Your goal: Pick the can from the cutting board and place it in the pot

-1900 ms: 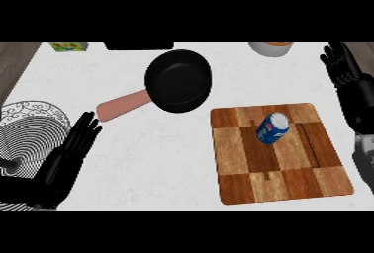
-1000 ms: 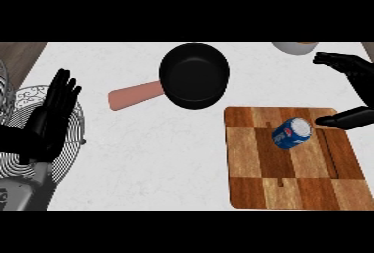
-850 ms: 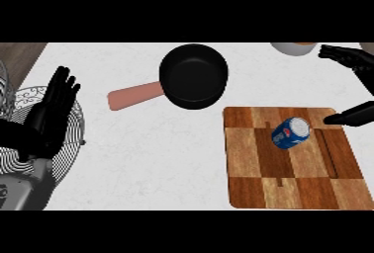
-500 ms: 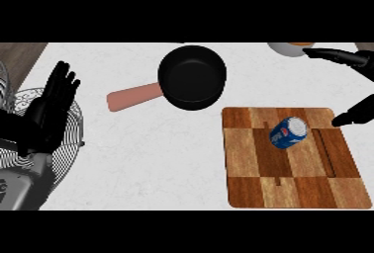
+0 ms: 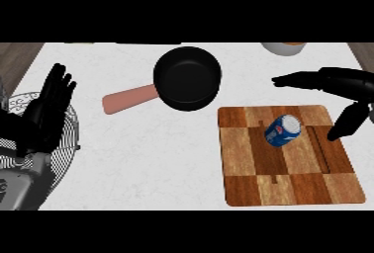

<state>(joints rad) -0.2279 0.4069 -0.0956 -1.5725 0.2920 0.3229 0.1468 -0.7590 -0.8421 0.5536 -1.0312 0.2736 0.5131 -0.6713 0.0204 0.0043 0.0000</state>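
A blue can (image 5: 283, 130) stands tilted on the upper middle of the wooden cutting board (image 5: 292, 178). The black pot (image 5: 187, 77) with a pinkish handle lies up and to the left of the board. My right hand (image 5: 340, 88) hovers at the right edge, open, fingers stretched left above the board's top edge and thumb pointing down beside the can, not touching it. My left hand (image 5: 44, 113) rests open at the far left, fingers up.
A dark wire rack (image 5: 22, 106) sits under my left hand at the left edge. A pale bowl (image 5: 283, 47) shows at the top right. White counter lies between the pot, the board and the rack.
My right hand has come in from the right and spread over the board's top right, closer to the can. The can stands as before. My left hand has barely moved.
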